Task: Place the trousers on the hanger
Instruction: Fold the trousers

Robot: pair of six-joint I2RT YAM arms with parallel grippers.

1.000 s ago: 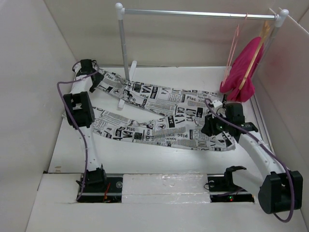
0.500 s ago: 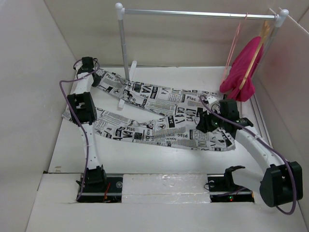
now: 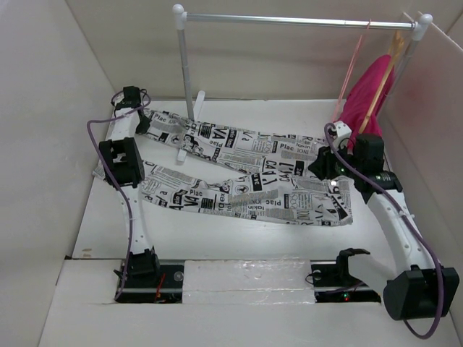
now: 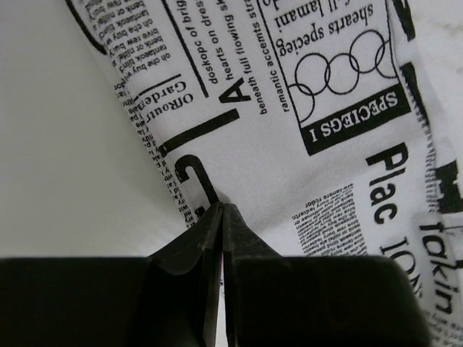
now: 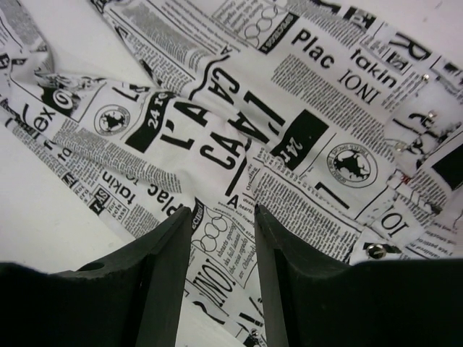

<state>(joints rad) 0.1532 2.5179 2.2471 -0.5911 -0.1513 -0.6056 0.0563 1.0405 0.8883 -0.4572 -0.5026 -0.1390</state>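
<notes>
The white newsprint cloth trousers [image 5: 289, 144] lie under the right gripper's [image 5: 222, 213] spread jaws and at the left gripper's [image 4: 221, 208] pressed-together tips.

The white tabletop [image 3: 239, 238] carries the trousers [image 3: 246, 170], which lie spread flat across its middle from left to right. Their waist end lies to the right. The two legs run leftward and part into a far leg and a near leg, with bare surface between them. A white rack foot [image 3: 181, 153] rests at the far left, crossing the far leg
</notes>
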